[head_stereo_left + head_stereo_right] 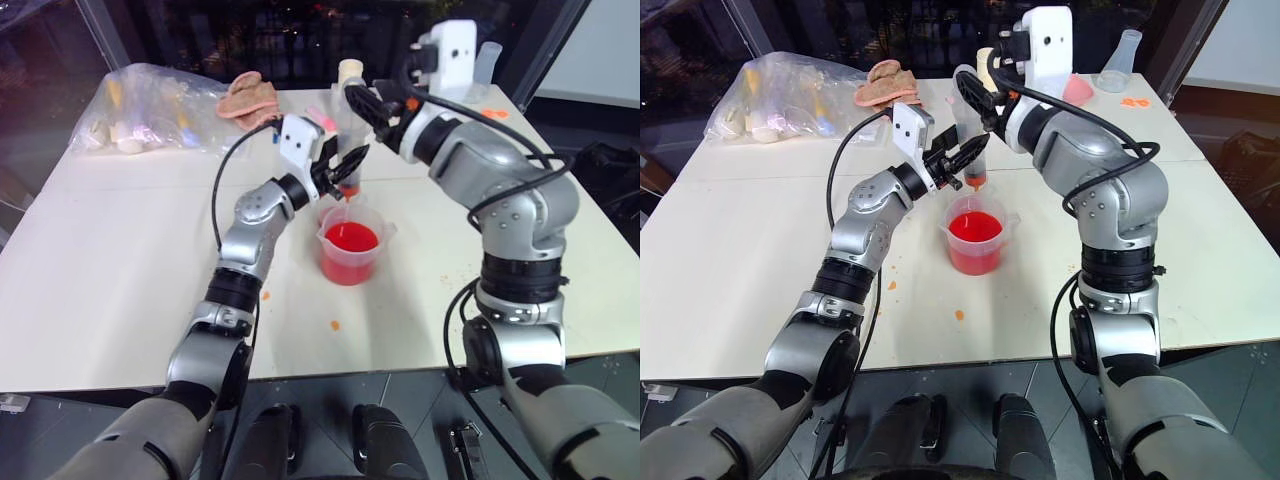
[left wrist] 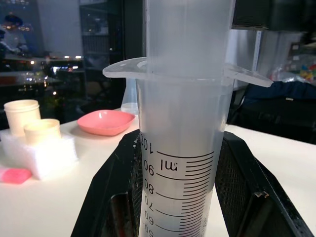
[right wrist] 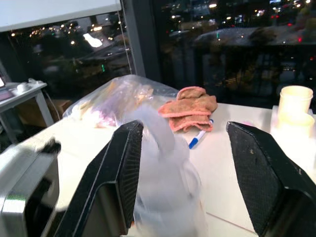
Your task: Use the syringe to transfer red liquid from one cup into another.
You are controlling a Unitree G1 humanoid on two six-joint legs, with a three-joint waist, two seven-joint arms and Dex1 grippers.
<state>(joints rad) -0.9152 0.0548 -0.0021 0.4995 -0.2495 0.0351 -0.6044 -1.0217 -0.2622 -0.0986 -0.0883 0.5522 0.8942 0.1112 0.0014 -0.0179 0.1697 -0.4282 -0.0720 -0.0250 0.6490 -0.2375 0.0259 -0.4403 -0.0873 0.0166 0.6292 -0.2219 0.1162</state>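
Above the beaker (image 1: 974, 240) of red liquid (image 1: 974, 227) on the white counter (image 1: 730, 250), the left gripper (image 1: 962, 157) clamps the syringe (image 2: 183, 148) upright, orange tip down. Beside the plunger top, the right gripper's (image 3: 180, 163) fingers (image 3: 123, 163) stand wide apart.

Clear smooth plastic syringe (image 2: 183, 148); matt white table (image 1: 120, 270); crumpled cloth (image 1: 247, 95).

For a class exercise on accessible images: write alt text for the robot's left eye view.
The robot's left hand holds a clear syringe upright, orange tip down, over a beaker of red liquid on a white table. The right hand is open by the syringe's top.
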